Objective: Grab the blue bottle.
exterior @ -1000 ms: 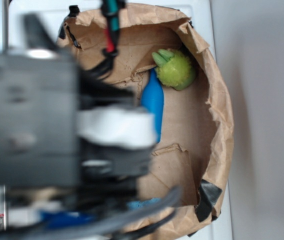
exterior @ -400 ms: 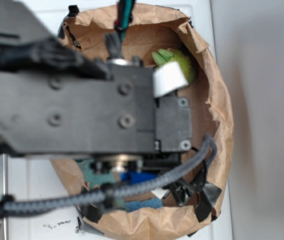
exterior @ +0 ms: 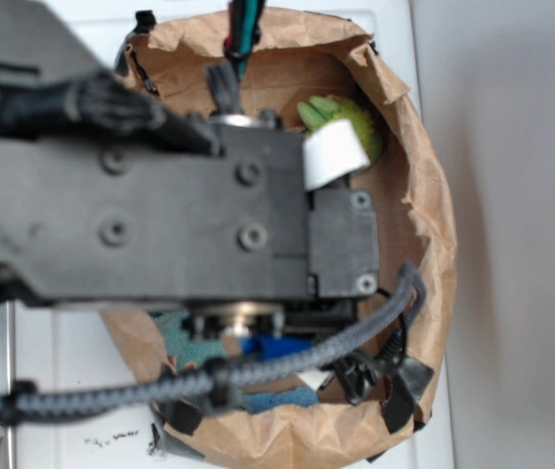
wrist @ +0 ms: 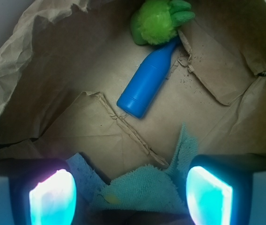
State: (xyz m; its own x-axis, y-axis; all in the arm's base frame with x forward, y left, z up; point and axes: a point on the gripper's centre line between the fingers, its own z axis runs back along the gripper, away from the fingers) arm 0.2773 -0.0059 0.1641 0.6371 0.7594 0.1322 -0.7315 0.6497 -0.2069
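My fingers are spread wide; I should centre on the bottle body below the ball, then descend.

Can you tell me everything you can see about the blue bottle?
The blue bottle is small, smooth and bright blue all over, and looks like plastic. It has a round body with a flat bottom and narrows to a thin neck. It lies on its side on the brown paper, slanting, neck pointing up toward the green ball, which its tip seems to touch. The tool is open and not touching it. In the outside view the arm hides the bottle.
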